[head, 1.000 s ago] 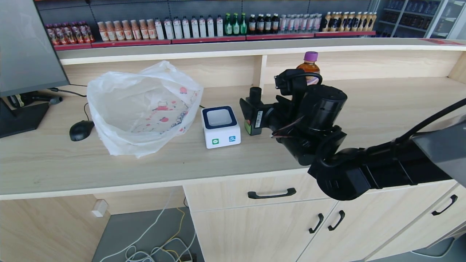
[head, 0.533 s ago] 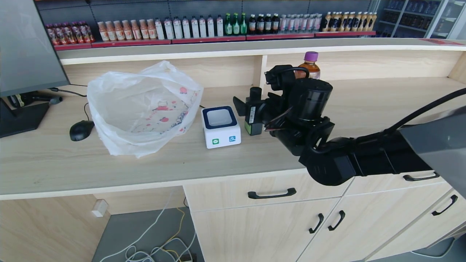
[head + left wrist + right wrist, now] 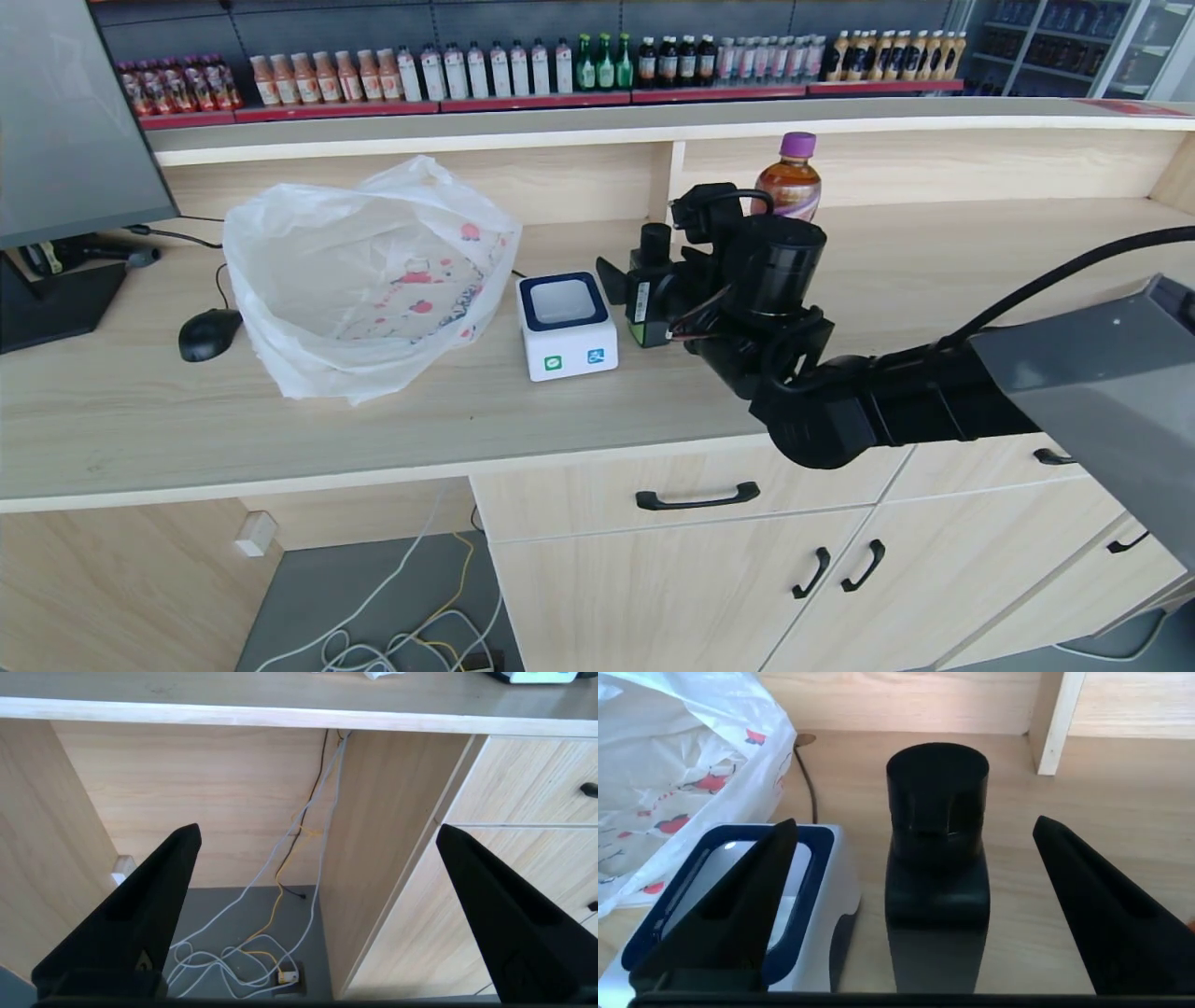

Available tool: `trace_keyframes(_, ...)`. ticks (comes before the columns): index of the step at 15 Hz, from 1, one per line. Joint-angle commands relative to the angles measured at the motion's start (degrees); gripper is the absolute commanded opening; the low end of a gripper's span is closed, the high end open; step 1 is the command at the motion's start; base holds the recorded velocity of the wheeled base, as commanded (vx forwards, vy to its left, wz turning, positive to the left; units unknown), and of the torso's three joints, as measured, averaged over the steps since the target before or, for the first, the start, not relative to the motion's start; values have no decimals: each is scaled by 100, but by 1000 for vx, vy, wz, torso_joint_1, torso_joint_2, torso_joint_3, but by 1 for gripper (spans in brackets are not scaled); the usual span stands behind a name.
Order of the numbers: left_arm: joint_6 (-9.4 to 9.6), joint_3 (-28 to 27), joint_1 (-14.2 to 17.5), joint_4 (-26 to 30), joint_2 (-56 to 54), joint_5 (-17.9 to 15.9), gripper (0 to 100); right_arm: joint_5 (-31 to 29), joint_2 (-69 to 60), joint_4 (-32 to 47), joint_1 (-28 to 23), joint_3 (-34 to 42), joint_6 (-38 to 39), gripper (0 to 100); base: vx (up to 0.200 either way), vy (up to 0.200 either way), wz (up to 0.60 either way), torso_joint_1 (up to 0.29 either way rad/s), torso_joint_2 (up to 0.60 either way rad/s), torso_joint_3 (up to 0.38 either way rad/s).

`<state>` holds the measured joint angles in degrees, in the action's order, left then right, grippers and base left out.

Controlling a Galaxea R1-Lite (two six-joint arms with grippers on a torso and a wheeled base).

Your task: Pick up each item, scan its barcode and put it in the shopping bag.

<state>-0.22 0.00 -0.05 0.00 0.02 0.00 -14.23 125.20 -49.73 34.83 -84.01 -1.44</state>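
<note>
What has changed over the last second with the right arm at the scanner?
The right hand slid left toward the scanner; its open fingers now straddle the black bottle standing on the counter, not yet gripping. This uncovered the purple-capped bottle behind. Black bottle, scanner and shopping bag stayed put.

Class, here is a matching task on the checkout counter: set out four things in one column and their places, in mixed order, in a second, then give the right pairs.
Things:
1. shopping bag
2. scanner
3. black bottle
4. purple-capped bottle

Places:
a. inside the open right pincer
b. farthest back on the counter
c. beside the mouse
d. between the bag and the black bottle

Pairs: 1-c, 2-d, 3-a, 4-b
</note>
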Motion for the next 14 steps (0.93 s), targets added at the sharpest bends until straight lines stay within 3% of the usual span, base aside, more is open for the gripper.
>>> trace_keyframes(1, -4, 0, 5, 0, -2, 0, 100, -1, 154, -2, -90, -142, 12, 100, 0, 0, 0, 0, 0, 0)
trace_keyframes(14, -4, 0, 5, 0, -2, 0, 100, 34, 567, -28, -266, -432, 38, 100, 0, 0, 0, 0, 0, 0)
